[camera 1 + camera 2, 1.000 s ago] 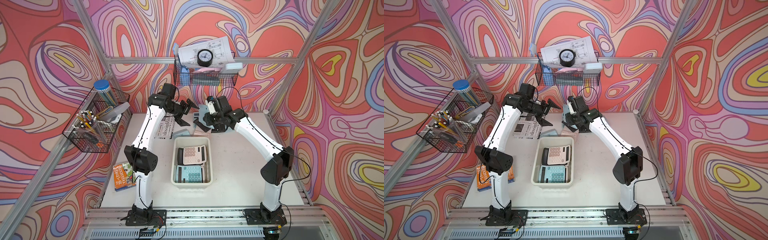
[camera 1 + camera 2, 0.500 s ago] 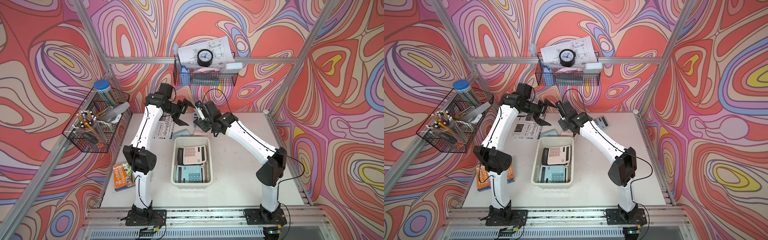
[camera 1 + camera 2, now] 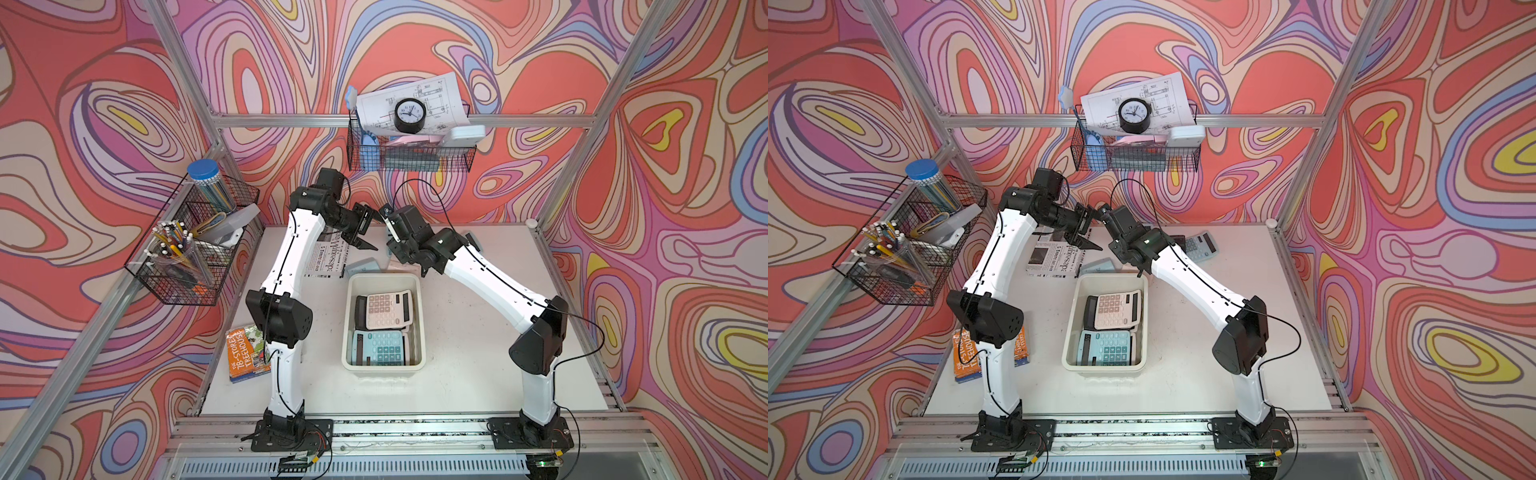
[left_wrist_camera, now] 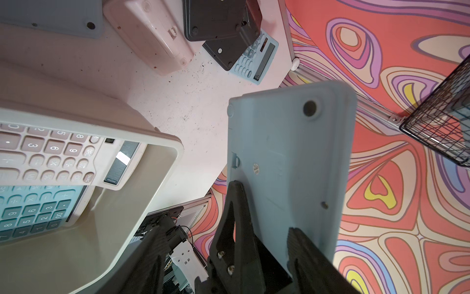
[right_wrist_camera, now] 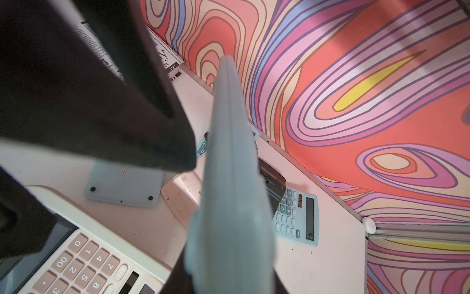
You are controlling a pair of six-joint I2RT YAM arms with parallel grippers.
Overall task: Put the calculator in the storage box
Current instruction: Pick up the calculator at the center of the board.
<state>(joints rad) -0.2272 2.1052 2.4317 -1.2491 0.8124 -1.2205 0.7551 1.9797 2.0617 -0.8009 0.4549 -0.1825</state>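
left wrist view: flat grey-blue plastic calculator (image 4: 290, 152) stands back outward between the fingers (image 4: 237, 196) of the left gripper (image 4: 264, 206).
left fingers: spread at the calculator's lower end; whether they clench it cannot be told.
right gripper (image 3: 390, 226): clamped on the same calculator, edge-on in the right wrist view.
cream-white rectangular plastic storage box (image 3: 384, 277): on the white table (image 3: 478, 353), below the fingers and nearer the arm bases; holds a pink calculator (image 3: 388, 309) and a teal calculator (image 3: 380, 347).
held calculator: aloft, outside the box.

Overhead pair, wrist close-ups
Both top views overlook the worktop (image 3: 478, 374); cameras behind left gripper (image 4: 264, 206) and right gripper (image 3: 390, 232) share the calculator (image 4: 287, 152), the right's seemingly nearer, blurred.
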